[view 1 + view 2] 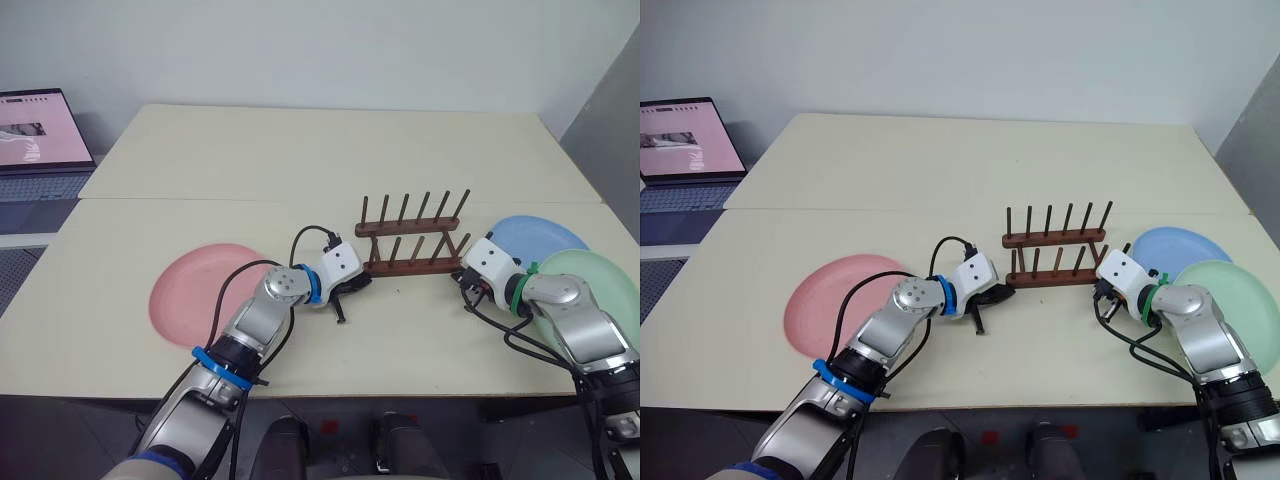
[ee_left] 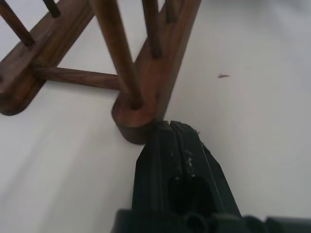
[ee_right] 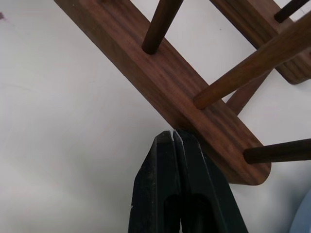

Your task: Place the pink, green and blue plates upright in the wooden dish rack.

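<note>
At the far left edge, beyond the counter (image 1: pixel 300 150), an open laptop (image 1: pixel 40 135) shows a pinkish screen. The counter itself is a pale cream surface with a seam running across it.

On the near left part of the counter the pink plate (image 1: pixel 195 290) lies flat, partly crossed by the left arm and its black cable. The left gripper (image 2: pixel 170 128) reaches to the left end of the wooden dish rack (image 1: pixel 415 240); its two black fingers are pressed together with nothing between them, and in the left wrist view their tips sit right against the rounded end of the rack's nearer base bar, seemingly touching it, though the contact itself is hard to confirm.

The rack stands upright near the middle of the counter, two dark brown bars joined by a crosspiece, thin pegs rising from each. No plate is in it.

At the rack's right end, the right gripper (image 3: pixel 176 136) also has its fingers closed flat on each other, empty, with the tips up against the side of the nearer bar close to its rounded end.

Further right, the blue plate (image 1: pixel 540 238) lies flat on the counter, and the green plate (image 1: pixel 600 285) lies nearer the right edge, overlapping the blue one's near rim and partly hidden by the right arm.
</note>
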Tool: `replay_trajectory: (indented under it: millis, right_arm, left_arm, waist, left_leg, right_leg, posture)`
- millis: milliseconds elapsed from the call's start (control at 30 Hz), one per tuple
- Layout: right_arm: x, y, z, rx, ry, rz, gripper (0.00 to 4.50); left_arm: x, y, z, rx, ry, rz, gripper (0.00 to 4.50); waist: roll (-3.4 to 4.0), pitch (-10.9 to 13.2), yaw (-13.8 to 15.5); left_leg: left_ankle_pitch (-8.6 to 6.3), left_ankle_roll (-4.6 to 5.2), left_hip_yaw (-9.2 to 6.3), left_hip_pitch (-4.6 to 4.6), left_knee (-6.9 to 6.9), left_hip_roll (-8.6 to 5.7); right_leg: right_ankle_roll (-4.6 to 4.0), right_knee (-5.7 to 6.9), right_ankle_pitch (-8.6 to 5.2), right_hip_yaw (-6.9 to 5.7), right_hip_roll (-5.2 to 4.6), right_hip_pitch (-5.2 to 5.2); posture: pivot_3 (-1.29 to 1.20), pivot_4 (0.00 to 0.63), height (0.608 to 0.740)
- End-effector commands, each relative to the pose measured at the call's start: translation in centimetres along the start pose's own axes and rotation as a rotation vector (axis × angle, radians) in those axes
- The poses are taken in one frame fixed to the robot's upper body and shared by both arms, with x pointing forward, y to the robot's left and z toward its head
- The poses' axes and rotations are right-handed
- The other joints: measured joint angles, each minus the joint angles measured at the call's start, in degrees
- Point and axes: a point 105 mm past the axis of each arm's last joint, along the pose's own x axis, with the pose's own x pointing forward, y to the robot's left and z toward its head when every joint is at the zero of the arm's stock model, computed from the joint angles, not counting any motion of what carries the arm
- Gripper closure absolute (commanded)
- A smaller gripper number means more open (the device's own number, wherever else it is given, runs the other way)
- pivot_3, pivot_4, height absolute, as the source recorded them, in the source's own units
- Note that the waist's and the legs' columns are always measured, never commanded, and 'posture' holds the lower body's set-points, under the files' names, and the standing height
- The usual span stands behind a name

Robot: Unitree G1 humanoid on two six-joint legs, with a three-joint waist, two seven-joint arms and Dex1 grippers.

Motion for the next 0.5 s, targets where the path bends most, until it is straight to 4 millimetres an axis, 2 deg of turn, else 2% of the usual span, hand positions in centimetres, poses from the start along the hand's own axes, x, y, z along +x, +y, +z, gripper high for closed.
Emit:
replay_trajectory:
  millis: [33, 500]
  right_arm:
    - [-0.3, -1.1, 1.1, -0.025, -0.034, -0.045, 4.45]
    - [-0.2, -0.8, 2.6, -0.033, -0.079, -0.024, 4.45]
  left_arm:
    - [0.0, 1.1, 1.2, 0.039, -0.038, 0.043, 4.50]
    - [-0.1, 2.9, 0.5, 0.086, -0.019, 0.127, 4.50]
  waist:
    - [0.00, 0.00, 0.00]
    - [0.00, 0.00, 0.00]
  left_leg:
    - [0.00, 0.00, 0.00, 0.00, 0.00, 0.00]
    - [0.00, 0.00, -0.02, -0.01, -0.04, 0.01]
  right_leg:
    - [0.00, -0.01, 0.00, 0.00, 0.00, 0.00]
    - [0.01, -0.01, 0.00, -0.03, 0.01, -0.01]
  posture:
    - [0.00, 0.150, 0.739]
    - [0.00, 0.150, 0.739]
